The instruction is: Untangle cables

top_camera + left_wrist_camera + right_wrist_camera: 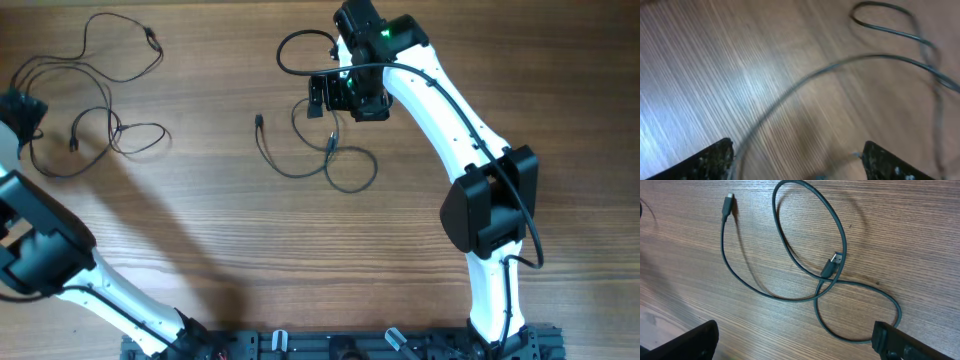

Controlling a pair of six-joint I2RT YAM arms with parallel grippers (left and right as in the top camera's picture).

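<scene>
Two groups of thin black cables lie on the wooden table. One cable [318, 160] lies in loose loops at the middle, with small plug ends; the right wrist view shows it [790, 292] with plugs apart at the top left and centre. My right gripper [320, 95] hovers over its upper part, open and empty [797, 345]. A second group of cables [95, 115] lies in loose crossing loops at the far left. My left gripper [20, 108] is at their left edge, open [797, 165], with a blurred cable strand [790, 92] running between its fingers, close to the left finger.
The right arm [470, 170] reaches in from the bottom right across the table. The left arm [60, 260] comes up along the left edge. The arm bases [340, 345] line the front edge.
</scene>
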